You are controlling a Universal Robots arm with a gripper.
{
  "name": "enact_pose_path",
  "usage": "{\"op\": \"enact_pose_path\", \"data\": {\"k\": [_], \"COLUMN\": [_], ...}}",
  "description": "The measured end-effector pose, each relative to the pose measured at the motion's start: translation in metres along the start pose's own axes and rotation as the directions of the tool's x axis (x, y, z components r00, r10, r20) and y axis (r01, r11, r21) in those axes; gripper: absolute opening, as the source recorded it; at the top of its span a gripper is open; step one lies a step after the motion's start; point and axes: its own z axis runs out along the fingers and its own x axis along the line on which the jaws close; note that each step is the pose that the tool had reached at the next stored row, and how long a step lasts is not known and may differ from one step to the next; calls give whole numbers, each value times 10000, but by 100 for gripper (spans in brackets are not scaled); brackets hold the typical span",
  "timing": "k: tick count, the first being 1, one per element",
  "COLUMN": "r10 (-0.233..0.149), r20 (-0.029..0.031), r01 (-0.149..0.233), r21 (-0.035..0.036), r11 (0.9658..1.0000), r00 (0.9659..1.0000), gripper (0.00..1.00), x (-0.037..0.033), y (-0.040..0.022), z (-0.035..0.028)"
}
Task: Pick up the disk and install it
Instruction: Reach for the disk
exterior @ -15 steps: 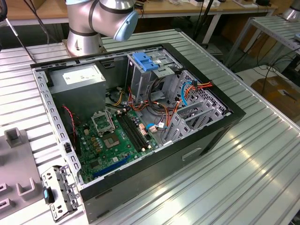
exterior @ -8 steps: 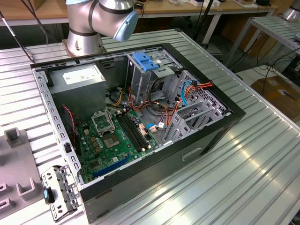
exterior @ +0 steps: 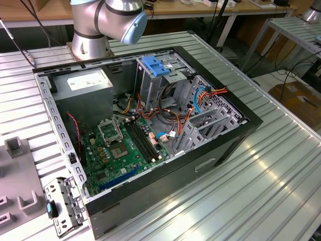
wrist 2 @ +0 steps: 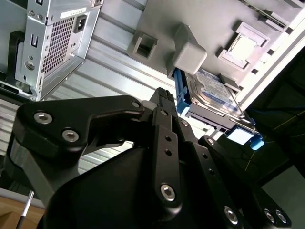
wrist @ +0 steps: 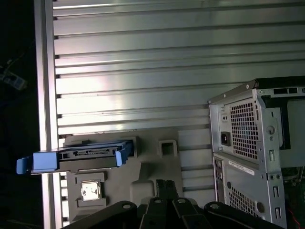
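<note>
In the first wrist view my gripper (wrist: pixel 162 183) is pressed together, holding nothing. The disk (wrist: pixel 76 160) stands on edge in the gray holder (wrist: pixel 143 171), not touching me. I think it is hard, a bit heavy and easy to break, so I would pinch its flat faces.

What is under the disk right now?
The disk sits on a grey moulded tray that lies on the ribbed metal table. The tray's surface directly beneath it is hidden.
</note>
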Motion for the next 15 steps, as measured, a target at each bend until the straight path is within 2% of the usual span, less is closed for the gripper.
{"op": "enact_pose_path", "data": {"k": [15], "r10": [1], "r20": [-7], "r01": [-1], "r21": [0], "r11": [10000], "r00": [10000], "gripper": [11], "x": [207], "y": [-16], "z": [1]}}
